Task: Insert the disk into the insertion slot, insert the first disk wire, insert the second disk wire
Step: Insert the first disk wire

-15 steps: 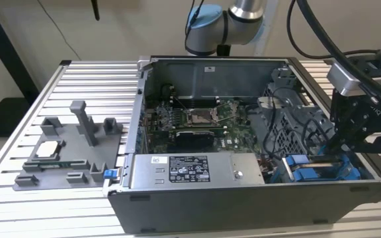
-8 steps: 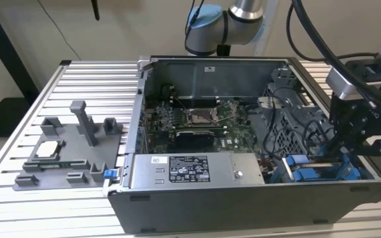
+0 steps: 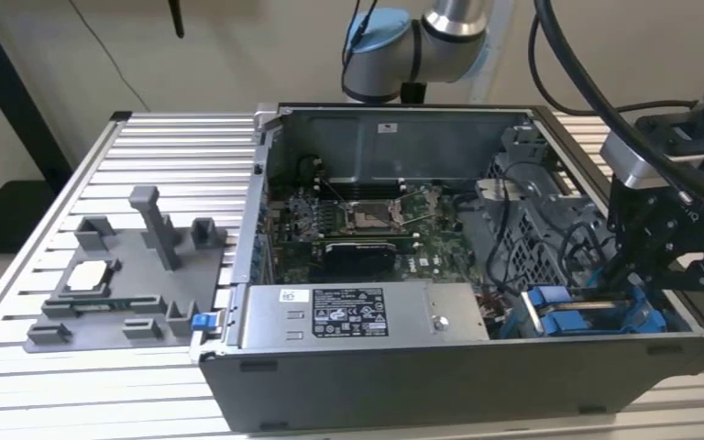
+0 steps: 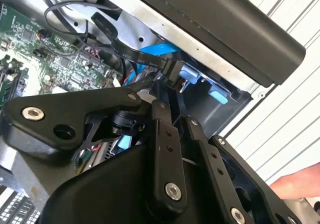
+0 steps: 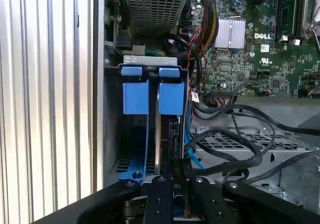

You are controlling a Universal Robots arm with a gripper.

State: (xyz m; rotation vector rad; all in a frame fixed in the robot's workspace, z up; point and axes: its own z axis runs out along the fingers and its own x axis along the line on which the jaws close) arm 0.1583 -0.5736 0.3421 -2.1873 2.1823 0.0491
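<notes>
The hand (image 3: 641,275) is hovering over the 4 o'clock corner of the computer case (image 3: 450,385) in the exterior view. Its fingers (image 4: 162,134) are standing nearly together and appear to be pinching a black wire connector (image 4: 170,70). The disk (image 5: 171,96), in its blue carrier, is sitting upright inside the insertion slot (image 5: 150,60). The case wall (image 5: 100,134) is running just beside the slot, and black cables (image 5: 235,154) are crowding the opposite side. The case is resting on the slatted worktop (image 3: 144,147).
</notes>
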